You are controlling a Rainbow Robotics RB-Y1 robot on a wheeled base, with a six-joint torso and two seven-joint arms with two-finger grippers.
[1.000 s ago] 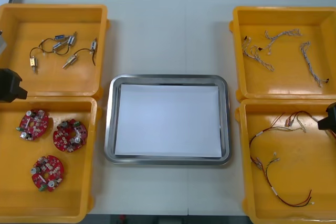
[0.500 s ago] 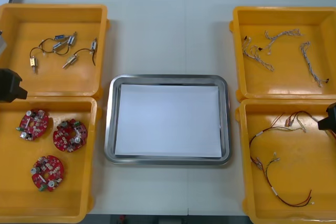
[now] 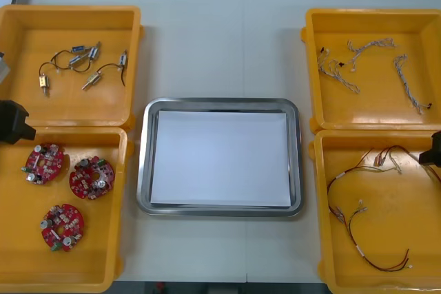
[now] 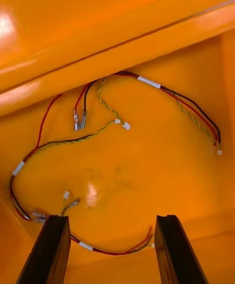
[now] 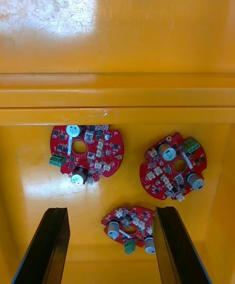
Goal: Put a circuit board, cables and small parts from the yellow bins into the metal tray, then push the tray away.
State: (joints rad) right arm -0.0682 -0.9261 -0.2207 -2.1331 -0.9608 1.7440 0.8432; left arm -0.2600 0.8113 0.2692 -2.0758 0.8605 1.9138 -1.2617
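Both grippers have shifted a little at the sides of the table (image 3: 220, 39): the left gripper (image 5: 111, 210) toward 6 o'clock, and the right gripper (image 4: 111, 218) seemingly toward 3 o'clock, though so little of it shows at the edge that this is hard to judge. At 8 o'clock the near-left bin (image 3: 21, 253) holds three boards (image 3: 63, 226). The left fingers (image 5: 49, 245) stand apart over them, holding nothing, with one board under the gap. At 4 o'clock the near-right bin (image 3: 413, 225) holds red and yellow cables (image 4: 147, 81), and the right jaws are spread above them, also unloaded. At the centre sits the tray (image 3: 144, 170), white inside, with the bin walls between it and each gripper. At 10 o'clock the far-left bin (image 3: 41, 32) holds small metal parts (image 3: 83, 63) on black cables (image 3: 110, 68). At 2 o'clock the far-right bin (image 3: 386, 94) holds blue and white cables (image 3: 372, 46).
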